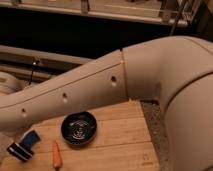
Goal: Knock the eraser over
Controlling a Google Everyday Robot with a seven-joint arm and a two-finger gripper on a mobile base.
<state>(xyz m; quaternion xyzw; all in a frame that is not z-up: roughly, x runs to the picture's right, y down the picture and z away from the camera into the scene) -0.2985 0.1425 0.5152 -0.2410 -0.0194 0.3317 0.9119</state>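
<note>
The eraser [20,151], a small black bar with thin white stripes, lies on the wooden table [125,145] at the front left. Its back part is blue. An orange carrot [56,154] lies to its right. A dark bowl [79,128] stands in the middle of the table. My white arm [100,90] crosses the view from upper right to lower left above the table. My gripper is out of view past the left edge.
The table's right edge runs down near a speckled floor [155,125]. A dark shelf or rail structure [100,35] fills the background behind the table.
</note>
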